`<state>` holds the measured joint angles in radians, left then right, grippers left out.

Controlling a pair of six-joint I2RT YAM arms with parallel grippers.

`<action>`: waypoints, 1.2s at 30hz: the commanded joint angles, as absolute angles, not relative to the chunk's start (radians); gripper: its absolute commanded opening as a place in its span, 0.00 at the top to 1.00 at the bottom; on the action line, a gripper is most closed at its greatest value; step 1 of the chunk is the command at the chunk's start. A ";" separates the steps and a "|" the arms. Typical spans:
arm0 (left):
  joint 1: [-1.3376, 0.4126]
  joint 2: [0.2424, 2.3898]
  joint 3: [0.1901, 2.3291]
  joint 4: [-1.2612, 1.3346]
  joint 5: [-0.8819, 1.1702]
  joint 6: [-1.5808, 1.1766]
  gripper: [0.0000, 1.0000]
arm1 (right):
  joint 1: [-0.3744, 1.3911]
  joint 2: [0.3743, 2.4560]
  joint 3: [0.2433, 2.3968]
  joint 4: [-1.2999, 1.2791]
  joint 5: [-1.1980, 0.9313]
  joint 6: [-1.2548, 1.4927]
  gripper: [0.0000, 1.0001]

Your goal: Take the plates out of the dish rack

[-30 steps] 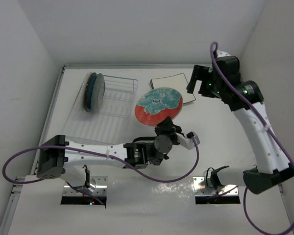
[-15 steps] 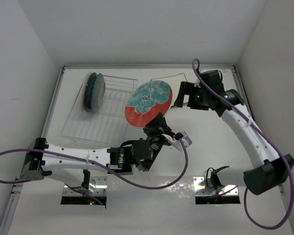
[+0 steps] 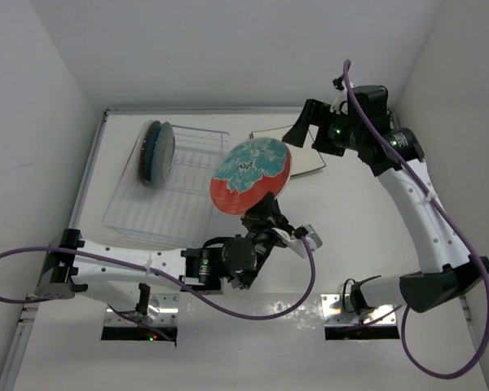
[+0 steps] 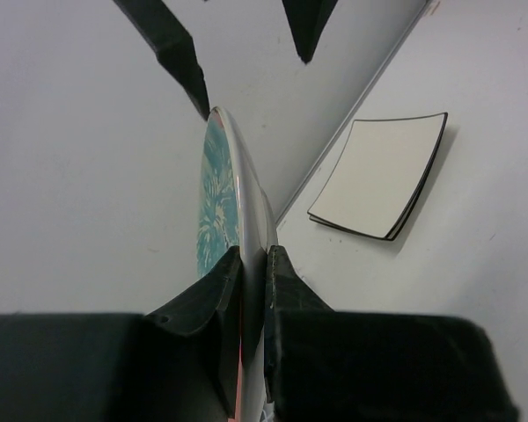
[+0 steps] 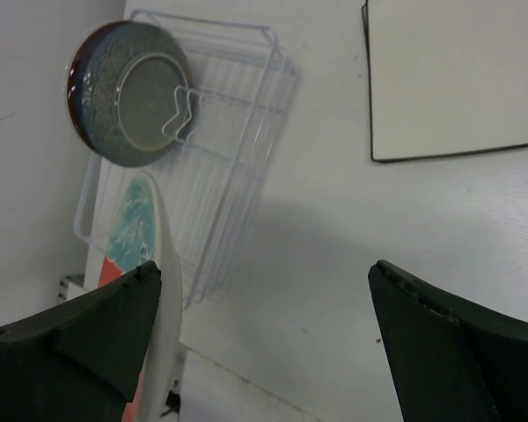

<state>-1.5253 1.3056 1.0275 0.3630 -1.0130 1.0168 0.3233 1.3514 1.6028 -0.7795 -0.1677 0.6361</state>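
My left gripper (image 3: 258,212) is shut on the lower rim of a round red plate with teal flowers (image 3: 251,177) and holds it tilted above the table. The left wrist view shows the plate (image 4: 243,211) edge-on between the jaws of the left gripper (image 4: 253,257). My right gripper (image 3: 303,132) is open, just right of the plate's upper rim. In the right wrist view, the right gripper (image 5: 264,268) has the plate's edge (image 5: 165,299) beside its left finger. The clear dish rack (image 3: 179,191) holds round plates (image 3: 157,152) standing at its far left end.
Cream square plates with dark edges (image 3: 311,159) lie stacked flat on the table right of the rack, partly hidden by the right gripper; they also show in the left wrist view (image 4: 383,176) and the right wrist view (image 5: 458,79). White walls close in the table.
The left gripper has lifted the red plate and tilted it up, shifting it left. The right gripper came in toward the plate's rim.
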 commanded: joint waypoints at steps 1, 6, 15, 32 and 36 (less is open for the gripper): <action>-1.537 1.301 1.071 0.471 -1.011 1.098 1.00 | 0.324 1.359 1.608 -0.764 -0.322 0.667 0.02; -1.539 1.345 1.071 0.471 -1.011 1.098 1.00 | 0.324 1.364 1.560 -0.745 -0.453 0.666 0.07; -1.536 1.381 1.071 0.471 -1.011 1.098 1.00 | 0.325 1.275 1.316 -0.673 -0.519 0.647 0.42; -1.525 1.422 1.071 0.471 -1.011 1.098 1.00 | 0.256 1.163 1.221 -0.508 -0.307 0.733 1.00; -1.542 1.434 1.071 0.471 -1.011 1.098 1.00 | 0.115 1.147 1.154 -0.448 -0.342 0.775 1.00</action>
